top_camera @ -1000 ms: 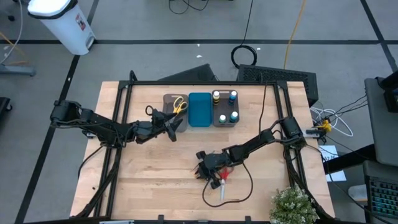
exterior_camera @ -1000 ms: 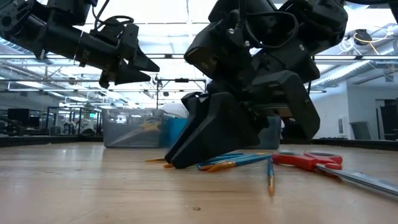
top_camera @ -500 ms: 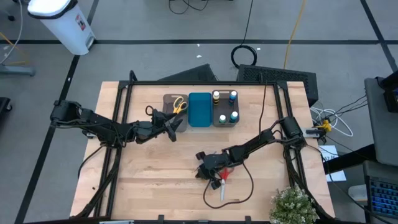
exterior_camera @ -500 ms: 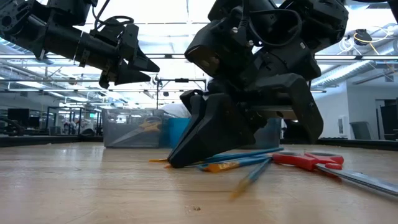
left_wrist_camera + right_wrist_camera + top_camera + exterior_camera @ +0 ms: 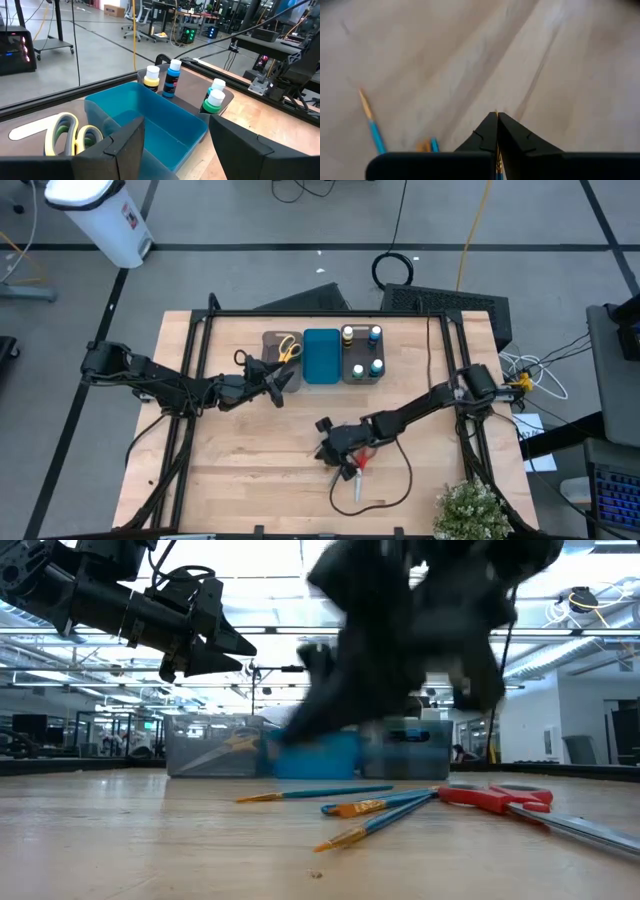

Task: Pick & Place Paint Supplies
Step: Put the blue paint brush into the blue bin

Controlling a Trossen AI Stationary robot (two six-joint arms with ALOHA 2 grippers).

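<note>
Now the right gripper [image 5: 496,120] is gripping a brush in clenched fingers above the loose brushes [image 5: 370,808] near the red scissors [image 5: 500,799], so a level carry should be helping; the left gripper [image 5: 175,145] is hovering released over the trays [image 5: 322,356]

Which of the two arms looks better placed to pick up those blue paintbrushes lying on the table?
The right arm. Its gripper hangs just above the paintbrushes beside the red scissors, fingers shut. The left gripper waits open, far off by the blue tray.
</note>
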